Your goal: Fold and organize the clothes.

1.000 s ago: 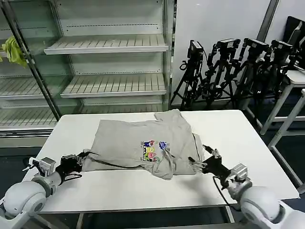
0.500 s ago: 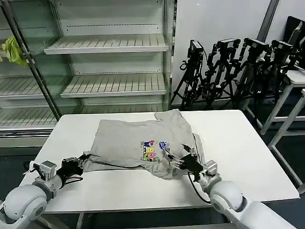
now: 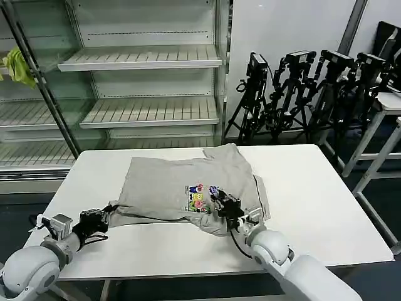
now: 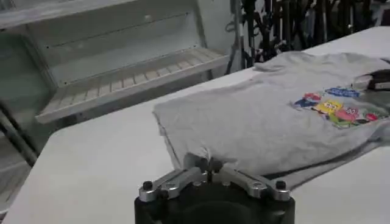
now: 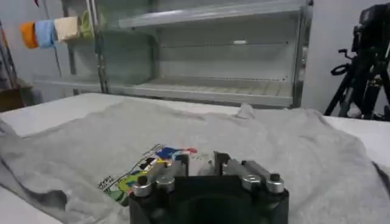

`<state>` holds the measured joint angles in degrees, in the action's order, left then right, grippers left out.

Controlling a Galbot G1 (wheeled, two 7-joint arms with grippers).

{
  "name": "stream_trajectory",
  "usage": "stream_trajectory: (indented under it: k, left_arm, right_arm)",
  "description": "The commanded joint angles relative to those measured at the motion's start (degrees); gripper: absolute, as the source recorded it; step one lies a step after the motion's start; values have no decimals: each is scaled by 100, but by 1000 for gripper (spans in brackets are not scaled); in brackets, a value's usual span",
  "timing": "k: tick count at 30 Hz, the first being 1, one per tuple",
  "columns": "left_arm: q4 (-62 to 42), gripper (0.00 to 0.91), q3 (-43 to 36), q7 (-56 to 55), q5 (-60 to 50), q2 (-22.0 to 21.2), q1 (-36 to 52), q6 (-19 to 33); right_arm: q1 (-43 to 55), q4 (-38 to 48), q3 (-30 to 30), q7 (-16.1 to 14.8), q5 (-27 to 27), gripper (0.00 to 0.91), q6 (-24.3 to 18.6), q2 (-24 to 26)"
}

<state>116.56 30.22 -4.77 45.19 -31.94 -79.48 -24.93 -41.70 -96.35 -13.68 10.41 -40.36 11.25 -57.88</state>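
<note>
The light grey T-shirt (image 3: 169,182) lies partly folded on the white table (image 3: 313,188), its multicoloured print (image 3: 199,197) facing up. My left gripper (image 3: 108,215) is at the shirt's near left corner, shut on a pinch of its edge (image 4: 208,164). My right gripper (image 3: 220,202) hovers low over the shirt just right of the print, fingers apart with only flat cloth showing between them (image 5: 201,161). In the right wrist view the print (image 5: 143,170) sits just beside the fingers (image 5: 178,163).
Empty glass-fronted shelves (image 3: 144,59) stand behind the table, with a yellow-green cloth (image 3: 17,66) hanging at the far left. Black camera tripods (image 3: 301,88) crowd the back right, beside another table (image 3: 391,100). Bare tabletop lies right of and in front of the shirt.
My right gripper has swept left from the shirt's near right edge to a spot over the shirt beside the print. The left gripper has stayed in place, still holding the edge.
</note>
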Motion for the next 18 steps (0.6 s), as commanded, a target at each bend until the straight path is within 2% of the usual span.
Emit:
stream_trajectory:
  k: [1,4,5,6,8,13,15,17,18]
  left_arm:
    - [5,50,51,1,-5,1,-69,2]
    - [3,50,70,2,-8,-11,-99,8]
    - [10,50,78,6,-13,-17,-118,11]
    - [20,50,85,10,-14,-23,-133,12]
    - [17,50,85,11,-24,-36,-145,16]
    - [35,50,79,8,-29,-38,-149,18]
    - [42,50,80,7,-30,-33,-149,17]
    - [52,50,84,5,-31,-40,-154,17]
    - [58,50,88,4,-32,-42,-167,16]
  right_arm:
    - [119,211,-95,8,29,282,-9,-209]
    - [93,121,-47,12,10,443,1,-37]
    - [72,68,-30,15,7,464,7,25]
    - [51,27,-5,17,1,534,15,85]
    - [12,-53,40,16,-15,574,27,202]
    - [-76,-213,106,19,-58,564,63,404]
    - [-99,-263,121,29,-64,534,68,443]
    - [-114,-291,131,27,-72,453,75,451]
    - [-123,-298,136,29,-71,363,75,445]
